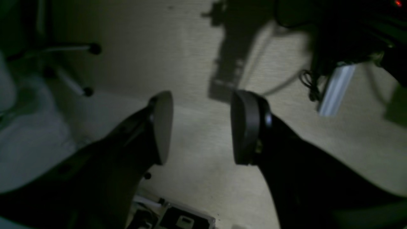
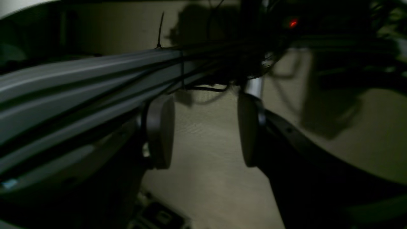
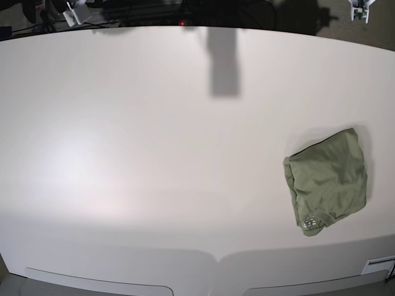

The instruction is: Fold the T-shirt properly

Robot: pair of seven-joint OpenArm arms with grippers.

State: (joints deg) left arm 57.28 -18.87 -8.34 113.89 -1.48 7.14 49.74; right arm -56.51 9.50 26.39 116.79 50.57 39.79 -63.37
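Observation:
The T-shirt (image 3: 327, 182) lies as a compact sage-green bundle on the white table (image 3: 154, 154), near its right front edge, with a small white-printed label patch (image 3: 310, 222) at its near corner. The tips of both grippers appear at the top edge of the base view. In the left wrist view my left gripper (image 1: 203, 105) is open, with nothing between its dark pads (image 1: 163, 127), and a pale beige surface behind it. My right gripper (image 2: 206, 105) is also open and holds nothing. No cloth shows in either wrist view.
Chair legs with castors (image 1: 90, 49) and an aluminium strut (image 1: 337, 89) with cables show behind the left gripper. A grey rail (image 2: 79, 82) carrying black cables runs just left of the right gripper. Dark equipment lines the table's far edge (image 3: 185, 21).

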